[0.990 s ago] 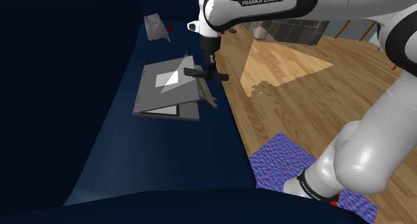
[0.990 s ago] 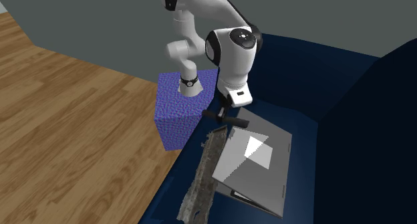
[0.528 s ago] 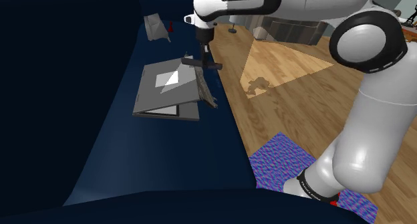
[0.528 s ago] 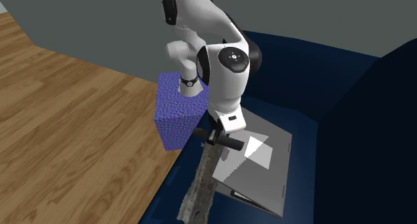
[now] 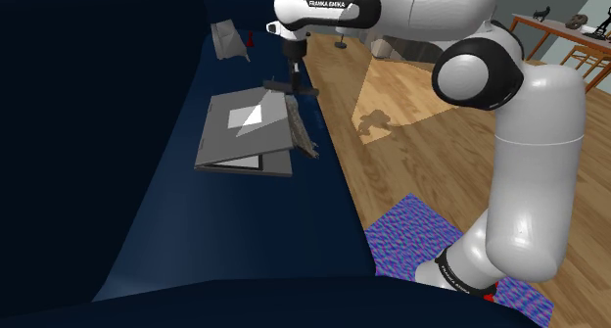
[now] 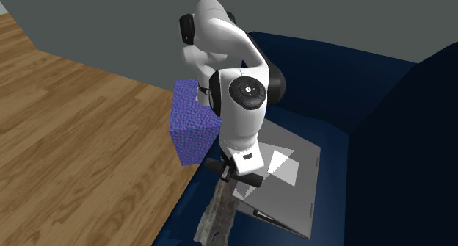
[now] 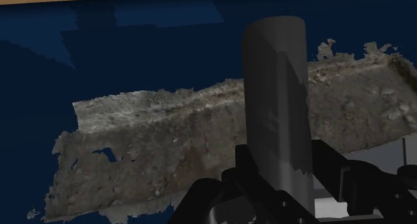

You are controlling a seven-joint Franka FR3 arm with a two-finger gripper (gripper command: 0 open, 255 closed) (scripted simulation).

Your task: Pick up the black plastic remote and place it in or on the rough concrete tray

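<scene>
Hand (image 5: 292, 83) has carried the remote (image 5: 308, 92) farther along, now over the tray (image 5: 303, 132).
Fingers clasp the smooth, dark, bar-shaped remote (image 7: 275, 102) crosswise; it hangs above the rough, ragged-edged grey-brown concrete tray (image 7: 167, 136), a long strip on the dark blue sofa (image 5: 196, 228), just beside a flat grey laptop (image 5: 245, 130).

Shoulder view behind stand (image 5: 411, 240), second exterior facing arm (image 6: 243, 98), wrist near tray (image 7: 160, 146)

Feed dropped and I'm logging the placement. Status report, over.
Gripper shut on dark remote. Remote hangs over the rough concrete tray, not yet released. Grey laptop alongside tray; nothing between remote and tray.
</scene>
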